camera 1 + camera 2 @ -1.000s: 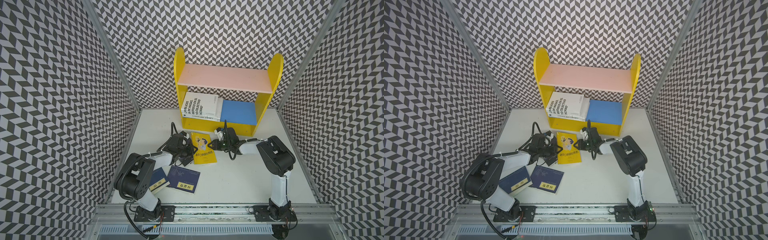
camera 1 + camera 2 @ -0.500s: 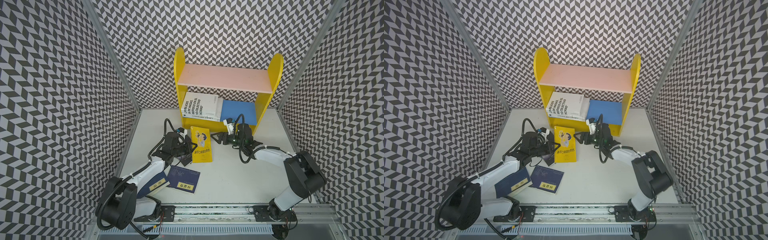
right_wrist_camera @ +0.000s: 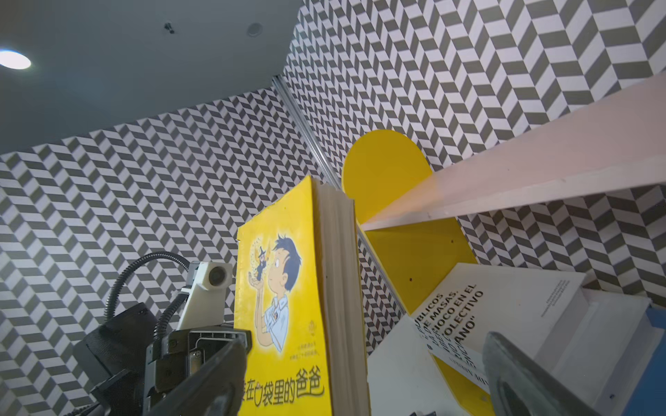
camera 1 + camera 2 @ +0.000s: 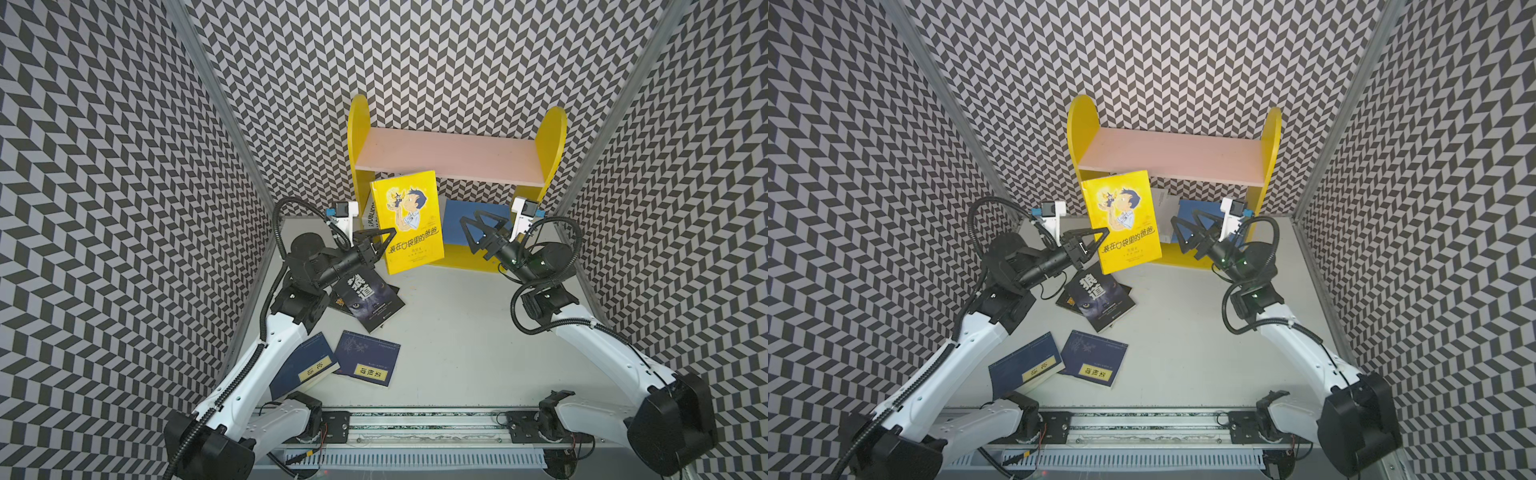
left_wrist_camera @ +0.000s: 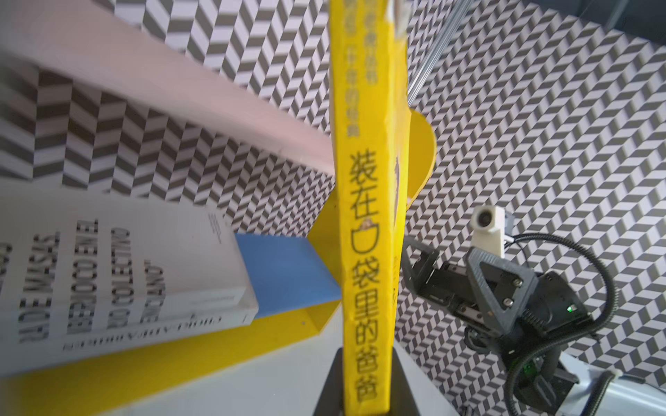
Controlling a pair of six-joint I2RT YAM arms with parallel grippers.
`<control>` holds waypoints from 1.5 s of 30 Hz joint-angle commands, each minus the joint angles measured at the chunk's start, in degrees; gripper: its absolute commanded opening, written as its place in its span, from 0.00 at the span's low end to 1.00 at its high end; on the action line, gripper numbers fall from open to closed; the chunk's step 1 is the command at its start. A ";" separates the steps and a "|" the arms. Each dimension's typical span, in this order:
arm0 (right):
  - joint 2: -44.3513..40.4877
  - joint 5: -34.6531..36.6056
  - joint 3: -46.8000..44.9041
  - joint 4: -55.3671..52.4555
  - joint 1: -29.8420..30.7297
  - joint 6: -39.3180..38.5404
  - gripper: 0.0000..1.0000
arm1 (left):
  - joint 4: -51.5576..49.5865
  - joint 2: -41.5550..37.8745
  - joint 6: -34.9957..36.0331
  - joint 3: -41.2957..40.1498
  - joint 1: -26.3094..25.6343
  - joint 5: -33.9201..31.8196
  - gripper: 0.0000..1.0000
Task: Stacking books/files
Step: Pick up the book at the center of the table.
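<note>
A pale grey table (image 4: 457, 332) sits inside chevron-patterned walls. Against its far edge stands a yellow shelf (image 4: 550, 141) with a bare pink upper board (image 4: 449, 158) and a blue lower board (image 4: 455, 226). White books (image 3: 504, 299) with black lettering lie flat on the left half of the lower board; the right half shows bare blue. On the table, near the middle of the left edge, a black book (image 4: 370, 299) with a wolf's eye on its cover lies slanted on top of a second black book (image 4: 338, 301). Towards the front left corner, two navy books, one (image 4: 305, 372) and the other (image 4: 368, 363), lie flat with yellow title labels up, their near corners meeting.
</note>
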 commanded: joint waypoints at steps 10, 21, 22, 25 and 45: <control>10.43 -17.78 1.60 25.60 1.71 22.13 0.98 | 28.38 3.32 -11.32 3.75 1.49 -7.47 0.00; 14.34 -16.29 6.95 20.81 4.50 20.93 1.00 | 34.10 8.23 -18.20 3.40 1.24 -3.09 0.00; 14.75 -16.29 7.21 21.22 4.59 21.28 1.00 | 34.55 8.65 -18.75 3.45 1.24 -2.60 0.00; 16.15 -16.72 8.43 21.91 4.97 22.10 1.00 | 35.08 9.86 -19.50 3.74 0.81 -1.38 0.00; 21.43 -17.64 12.01 23.99 5.45 26.57 0.24 | 36.06 12.91 -21.05 4.33 -0.39 5.12 0.01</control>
